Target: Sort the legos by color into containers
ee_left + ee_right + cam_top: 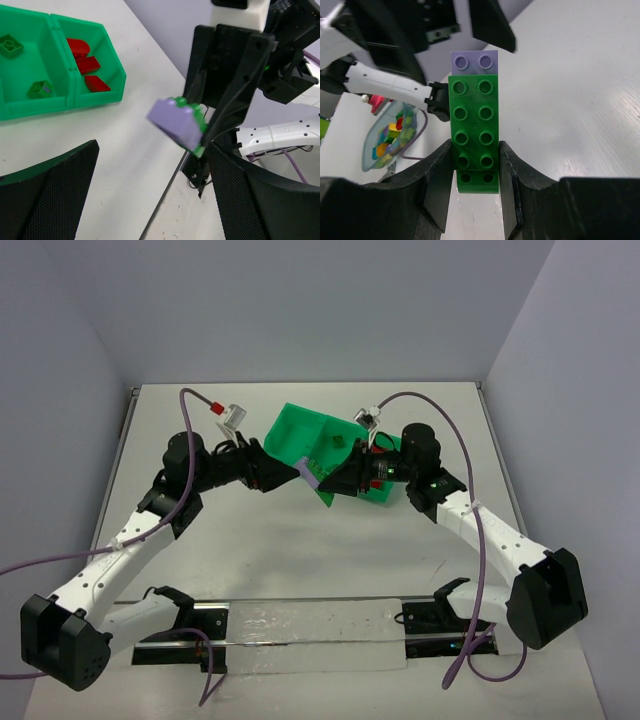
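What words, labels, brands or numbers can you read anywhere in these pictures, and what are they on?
No text can be read for certain.
White arm link: a faint raised mark, too blurred to read.
Studs of the green and lavender brick stack: no lettering legible.

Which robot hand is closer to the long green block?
Right. The right gripper is shut on one end of the long green studded plastic brick. The left gripper is open, not touching it, by the small lavender plastic brick on its other end.
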